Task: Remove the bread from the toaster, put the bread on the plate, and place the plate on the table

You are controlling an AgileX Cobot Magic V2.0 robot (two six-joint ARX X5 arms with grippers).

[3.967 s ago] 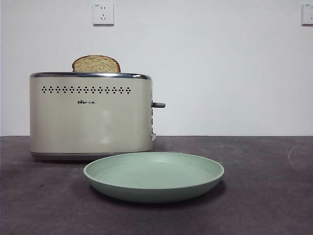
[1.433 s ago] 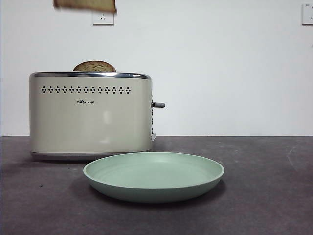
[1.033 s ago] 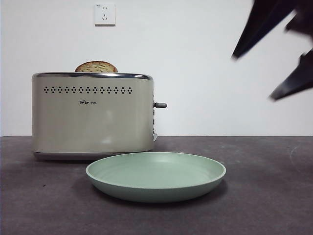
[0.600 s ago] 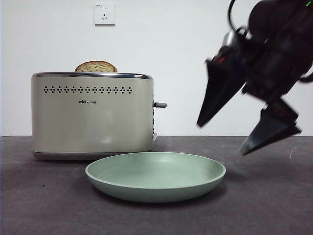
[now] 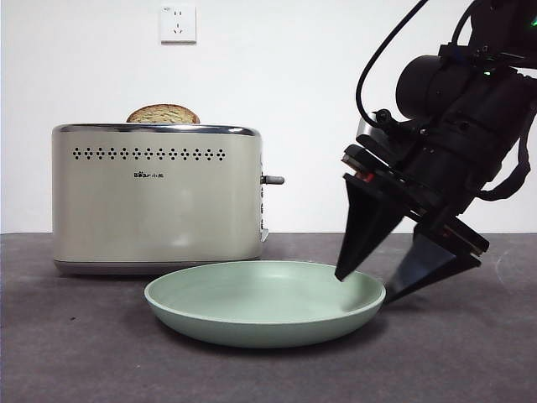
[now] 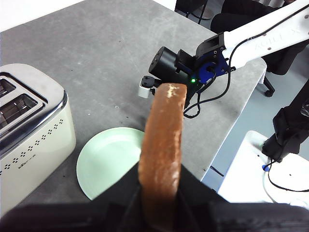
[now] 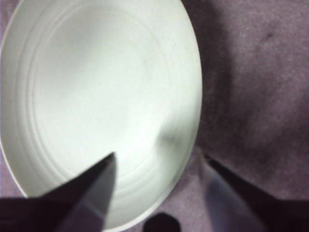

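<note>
The boxy cream toaster point(image 5: 157, 197) sits unmoved on the dark grey worktop point(image 5: 470, 353). High above, the left hand point(image 6: 159, 193) clamps the brown-crusted bread slice point(image 6: 161, 145). The right hand point(image 5: 377, 281) has descended, its jaws wide astride the pale green round plate's point(image 5: 252, 323) rim.

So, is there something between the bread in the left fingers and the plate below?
Nothing visible lies in the plate. The right gripper straddles its rim, one finger over the bowl; the bread, held high in the left gripper, has open space beside it.
</note>
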